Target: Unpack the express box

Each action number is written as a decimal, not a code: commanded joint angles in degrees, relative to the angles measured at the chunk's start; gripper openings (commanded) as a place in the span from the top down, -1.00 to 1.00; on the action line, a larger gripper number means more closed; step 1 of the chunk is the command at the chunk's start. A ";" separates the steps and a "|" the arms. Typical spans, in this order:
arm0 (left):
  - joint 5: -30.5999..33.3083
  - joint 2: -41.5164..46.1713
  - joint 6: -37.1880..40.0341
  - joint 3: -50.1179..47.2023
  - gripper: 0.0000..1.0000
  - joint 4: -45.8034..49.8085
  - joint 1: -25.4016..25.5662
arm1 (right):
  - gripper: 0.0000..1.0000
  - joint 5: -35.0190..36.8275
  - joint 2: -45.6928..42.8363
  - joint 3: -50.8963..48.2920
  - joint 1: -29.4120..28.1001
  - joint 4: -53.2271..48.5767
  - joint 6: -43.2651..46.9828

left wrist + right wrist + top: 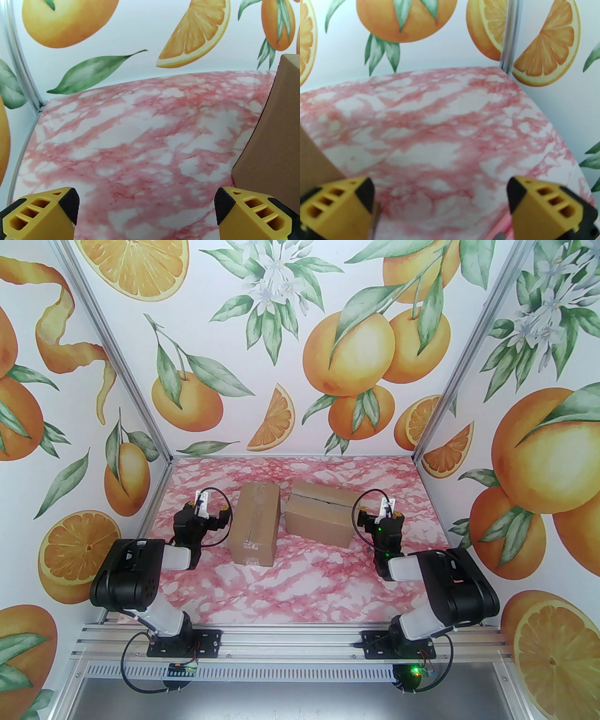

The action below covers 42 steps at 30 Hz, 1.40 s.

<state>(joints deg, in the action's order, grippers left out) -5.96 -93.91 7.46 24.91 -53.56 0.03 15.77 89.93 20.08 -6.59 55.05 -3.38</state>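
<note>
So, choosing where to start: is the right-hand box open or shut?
Shut: the right-hand box has flaps down, a dark gap along the seam.

The left gripper (145,211) is hanging low over a pink-and-white marbled tabletop (131,140), its yellow, black-tipped fingers (39,215) standing wide apart. A plain brown cardboard box (267,131) is sitting on the tabletop at the right edge, its near bottom corner showing just above the right finger. A white wall printed with oranges and green leaves (145,28) is rising behind, and a silver metal post (21,70) is running down its left corner.
</note>
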 commanded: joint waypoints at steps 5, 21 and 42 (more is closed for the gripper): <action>0.06 -0.31 -0.02 0.06 -1.00 -0.14 -0.06 | -1.00 -2.24 -0.59 1.06 0.26 -0.47 -0.14; -0.08 -0.19 -0.42 -0.16 -0.99 -0.78 -0.29 | -1.00 0.83 -0.95 0.36 0.32 0.71 -1.39; -10.65 23.53 3.20 38.00 -0.98 59.74 6.85 | -0.92 1.89 -26.06 27.85 9.41 -77.54 -33.45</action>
<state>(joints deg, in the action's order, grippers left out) -11.94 -71.50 5.80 56.18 -7.35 1.02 21.80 60.34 42.13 0.25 -0.45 -28.18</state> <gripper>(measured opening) 0.989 0.957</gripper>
